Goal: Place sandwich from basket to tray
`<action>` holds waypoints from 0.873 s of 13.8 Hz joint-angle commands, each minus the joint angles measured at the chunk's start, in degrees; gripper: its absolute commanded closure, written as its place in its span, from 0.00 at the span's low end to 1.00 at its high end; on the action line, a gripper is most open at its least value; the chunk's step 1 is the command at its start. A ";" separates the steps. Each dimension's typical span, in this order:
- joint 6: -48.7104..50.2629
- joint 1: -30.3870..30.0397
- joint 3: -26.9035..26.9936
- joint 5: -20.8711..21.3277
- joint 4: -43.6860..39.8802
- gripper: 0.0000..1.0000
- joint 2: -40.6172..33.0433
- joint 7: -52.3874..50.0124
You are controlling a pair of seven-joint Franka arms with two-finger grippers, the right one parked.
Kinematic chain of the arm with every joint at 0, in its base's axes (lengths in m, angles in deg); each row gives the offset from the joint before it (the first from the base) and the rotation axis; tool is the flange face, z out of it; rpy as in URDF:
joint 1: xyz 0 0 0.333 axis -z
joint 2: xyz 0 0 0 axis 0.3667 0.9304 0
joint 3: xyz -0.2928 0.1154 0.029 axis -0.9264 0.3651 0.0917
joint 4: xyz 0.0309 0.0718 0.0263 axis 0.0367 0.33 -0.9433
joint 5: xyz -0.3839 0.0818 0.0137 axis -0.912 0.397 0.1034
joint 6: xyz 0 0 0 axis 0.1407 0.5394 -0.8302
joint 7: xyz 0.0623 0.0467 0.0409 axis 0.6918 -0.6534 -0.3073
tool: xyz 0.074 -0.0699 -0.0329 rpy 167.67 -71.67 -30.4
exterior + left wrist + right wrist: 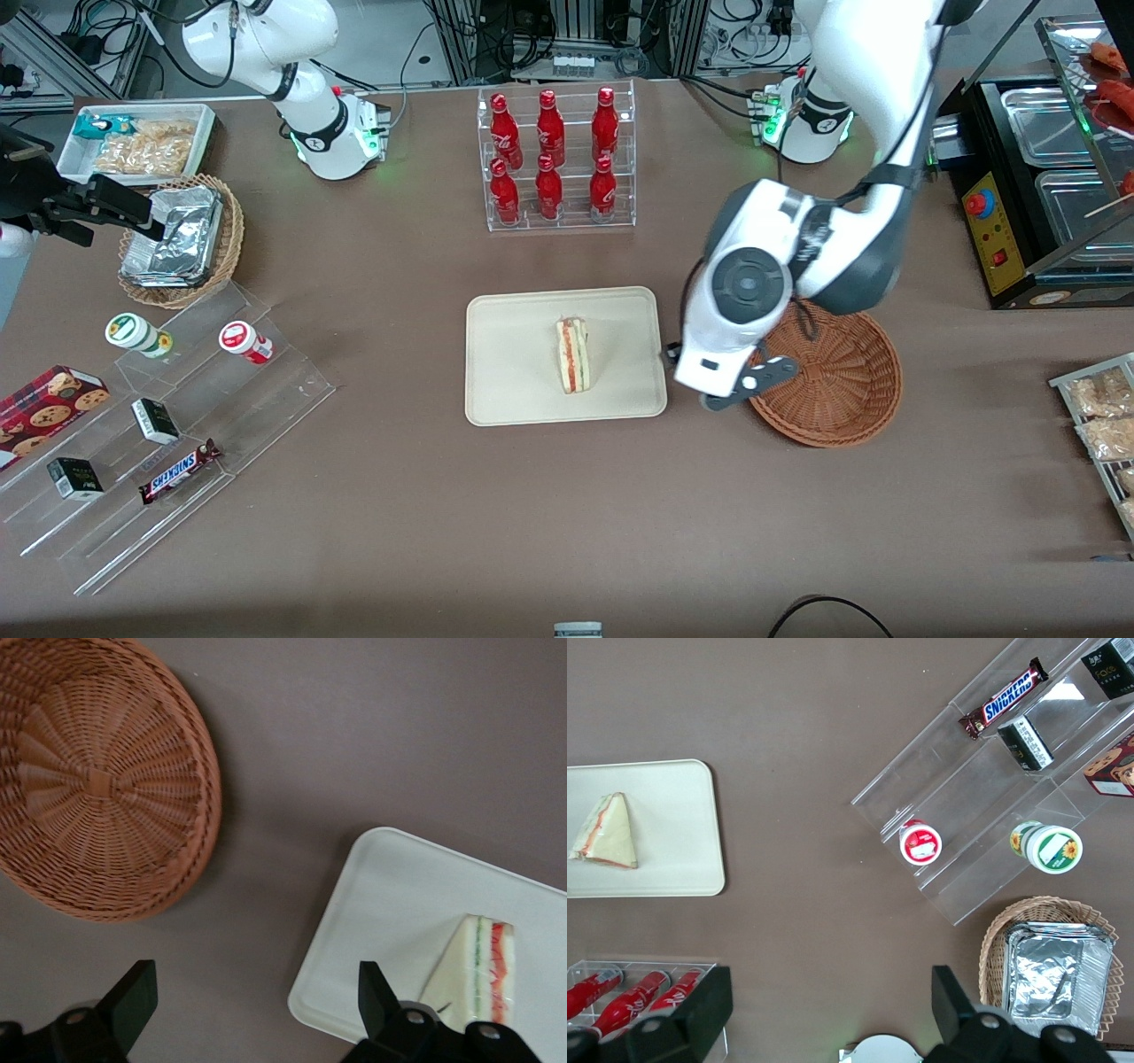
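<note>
The front view looks down from high above the whole table (425, 532). The left wrist view looks straight down, close, past the gripper (252, 1014). Both show the basket (842, 390) and, at its 9 o'clock in the front view, the tray (514, 354).

A: Sandwich (573, 355)?
B: Pale triangular wedge, red and green filling edge showing, lying on the cream tray (514, 390), frame center.
A: Basket (842, 390)?
B: Round reddish-brown wicker, empty, just right of the tray. My gripper (252, 1010) hovers open between them.
</note>
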 commanded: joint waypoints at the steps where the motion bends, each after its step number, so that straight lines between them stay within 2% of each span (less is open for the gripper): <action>1: 0.10 -2.36 -0.30 0.16 7.06 0.00 -6.18 3.46; 4: 0.89 -5.25 -0.13 0.51 9.43 0.00 -9.77 3.46; 5: 0.98 -8.40 -0.47 0.51 11.63 0.00 -12.66 3.55; 8: 4.84 -17.71 -8.10 0.60 12.26 0.00 -16.37 12.31; 12: 11.51 -25.82 -12.78 0.95 12.70 0.00 -20.59 24.52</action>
